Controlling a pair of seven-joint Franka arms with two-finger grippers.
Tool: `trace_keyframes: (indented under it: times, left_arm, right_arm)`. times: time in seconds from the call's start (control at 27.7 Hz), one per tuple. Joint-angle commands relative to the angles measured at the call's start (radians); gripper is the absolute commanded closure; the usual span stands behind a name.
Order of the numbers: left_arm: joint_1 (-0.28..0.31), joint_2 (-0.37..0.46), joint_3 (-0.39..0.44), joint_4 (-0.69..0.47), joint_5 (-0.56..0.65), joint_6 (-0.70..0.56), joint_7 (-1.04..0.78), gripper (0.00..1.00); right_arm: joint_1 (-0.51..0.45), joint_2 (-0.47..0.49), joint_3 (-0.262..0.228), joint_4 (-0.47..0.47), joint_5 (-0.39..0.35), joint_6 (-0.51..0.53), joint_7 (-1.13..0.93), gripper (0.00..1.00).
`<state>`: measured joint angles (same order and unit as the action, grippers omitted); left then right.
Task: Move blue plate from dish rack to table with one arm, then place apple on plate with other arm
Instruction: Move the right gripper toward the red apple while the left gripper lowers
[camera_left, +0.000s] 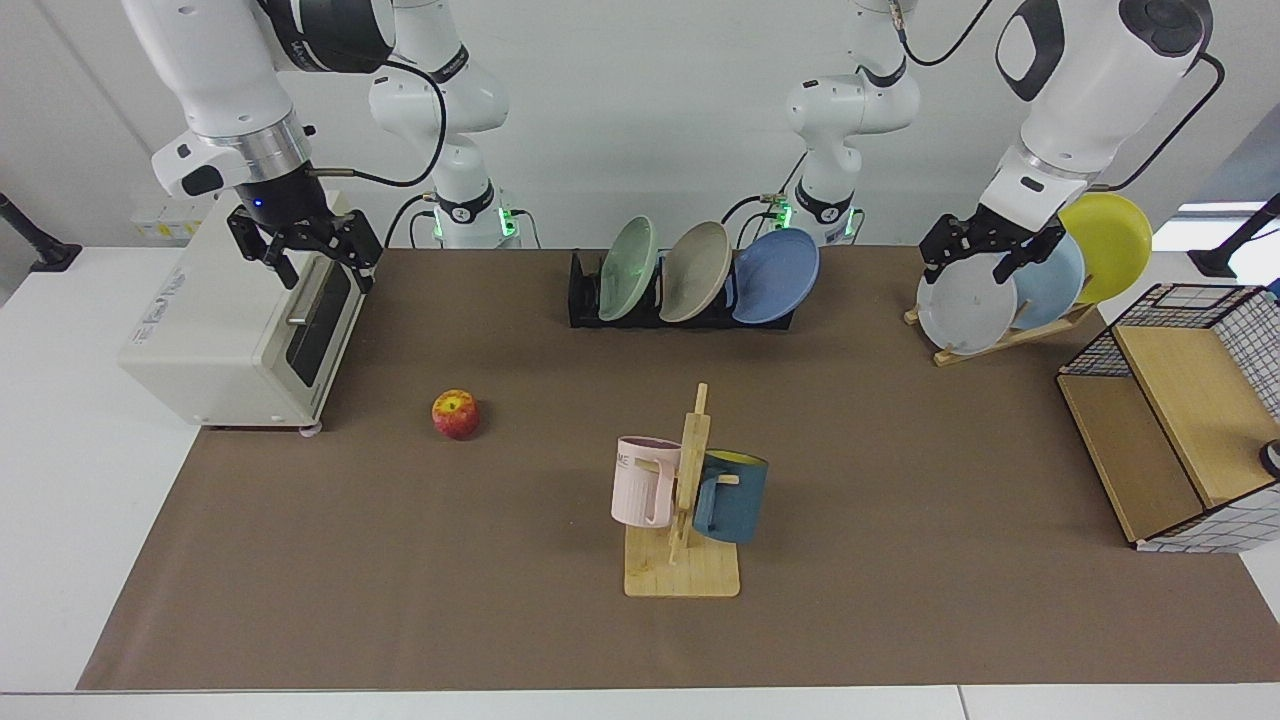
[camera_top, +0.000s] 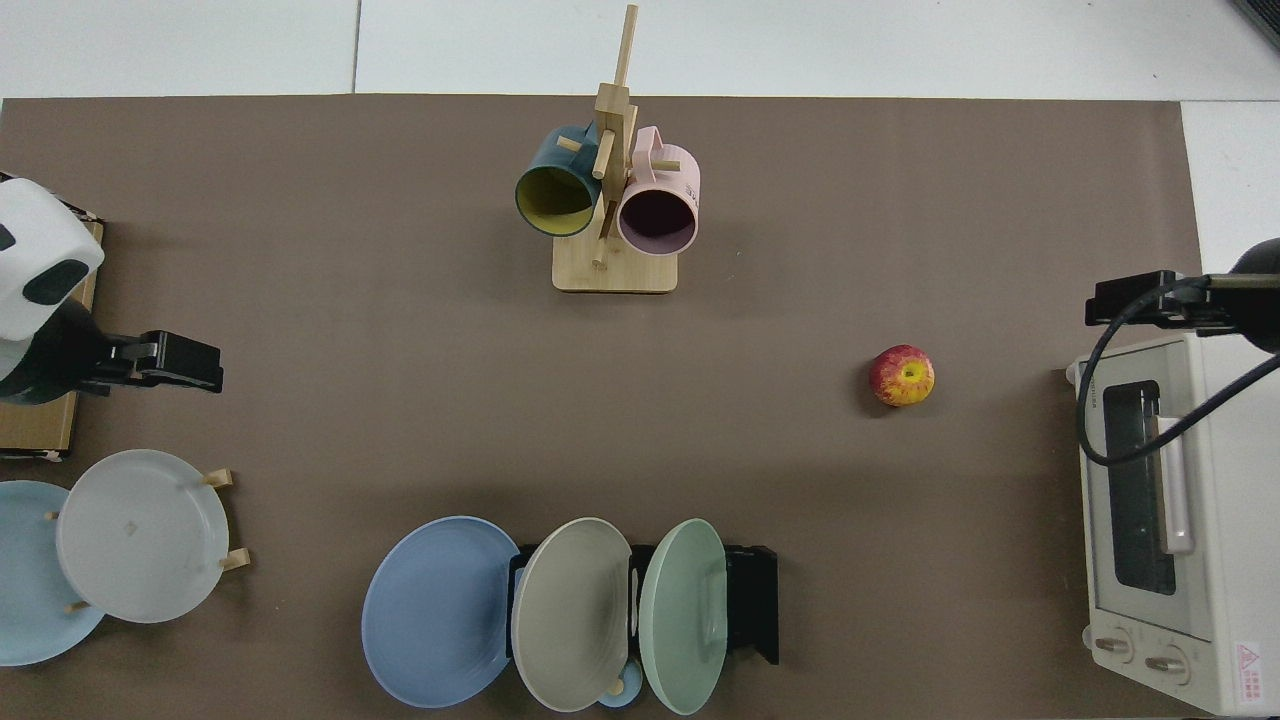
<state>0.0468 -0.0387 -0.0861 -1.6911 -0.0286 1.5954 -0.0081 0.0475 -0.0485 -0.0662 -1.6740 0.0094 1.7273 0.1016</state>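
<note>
Two grippers hang open and hold nothing: left gripper by the wooden stand, right gripper by the oven. No step has begun; the blue plate sits in the dish rack, the apple on the table. Next, I think, one arm must grab the plate's rim.

From above I see the blue plate leaning in the dish rack beside beige and green plates; the apple sits apart on the mat.

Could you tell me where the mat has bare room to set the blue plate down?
Bare mat lies between the apple and the dish rack, and between the mug stand and the wire basket. The strip around the dish rack and wooden plate stand is crowded.
</note>
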Motion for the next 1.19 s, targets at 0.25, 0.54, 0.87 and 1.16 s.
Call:
trace_keyframes:
  times: [0.25, 0.54, 0.87, 1.16]
  left_arm:
    - [-0.010, 0.002, 0.008, 0.007, 0.013, -0.014, 0.002, 0.00]
    - [-0.013, 0.002, 0.008, 0.001, 0.013, -0.012, 0.000, 0.00]
    - [-0.016, 0.002, -0.001, -0.007, 0.013, -0.014, -0.003, 0.00]
    - [-0.128, -0.154, -0.066, -0.273, 0.145, 0.018, -0.203, 0.00]
  right_arm:
    - [-0.008, 0.019, 0.009, 0.017, -0.002, -0.028, 0.004, 0.00]
    - [-0.001, 0.137, 0.017, 0.117, -0.002, -0.034, 0.012, 0.00]
    - [-0.011, 0.231, 0.086, 0.123, -0.008, 0.052, 0.110, 0.00]
    - [-0.008, 0.260, 0.120, 0.011, -0.002, 0.224, 0.148, 0.00]
